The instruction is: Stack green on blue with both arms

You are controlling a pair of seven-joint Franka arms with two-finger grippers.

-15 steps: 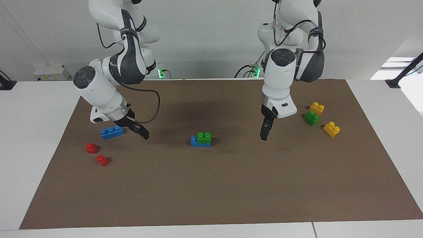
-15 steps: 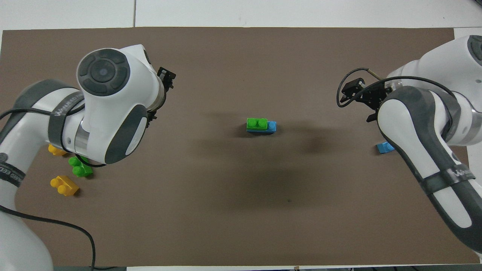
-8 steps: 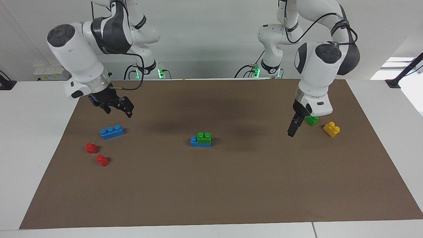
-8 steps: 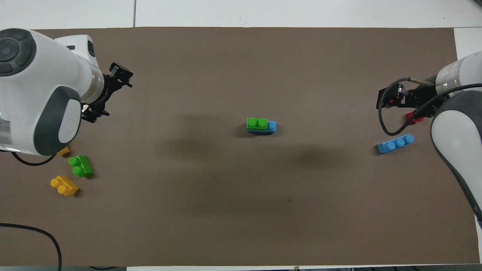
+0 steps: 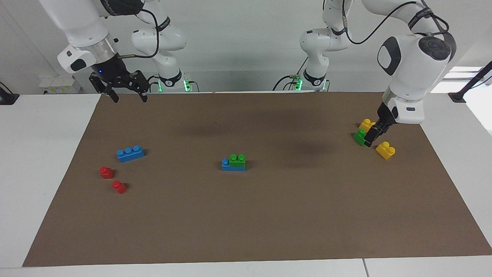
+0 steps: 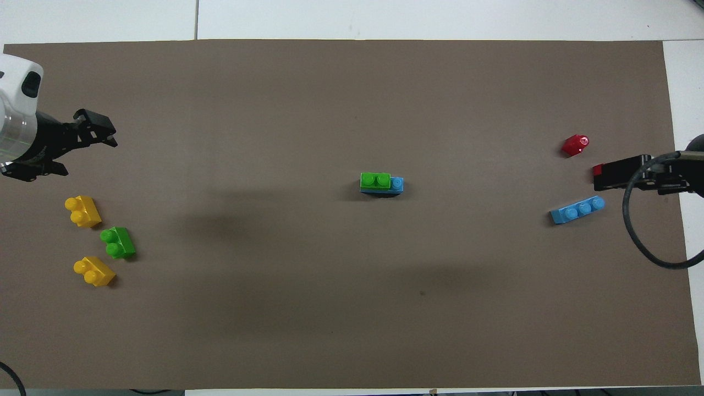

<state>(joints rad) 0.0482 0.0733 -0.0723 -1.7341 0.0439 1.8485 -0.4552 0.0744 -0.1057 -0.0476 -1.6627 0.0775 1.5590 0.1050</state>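
- Honestly, the green brick (image 5: pixel 237 159) already sits on the blue brick (image 5: pixel 233 166) mid-desk, so we'd just park clear, high and slow.
- Left gripper (image 5: pixel 369 137) and right gripper (image 5: pixel 123 90) both have jaws wide open and hold nothing.
- Left gripper partly hides the spare green brick (image 5: pixel 359 137) from the facing view.

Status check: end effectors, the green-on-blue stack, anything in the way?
Left end effector open, up over bare mat. Right end effector open, raised over mat edge. Green brick seated on blue brick, mid-mat. Nothing crowding the stack.
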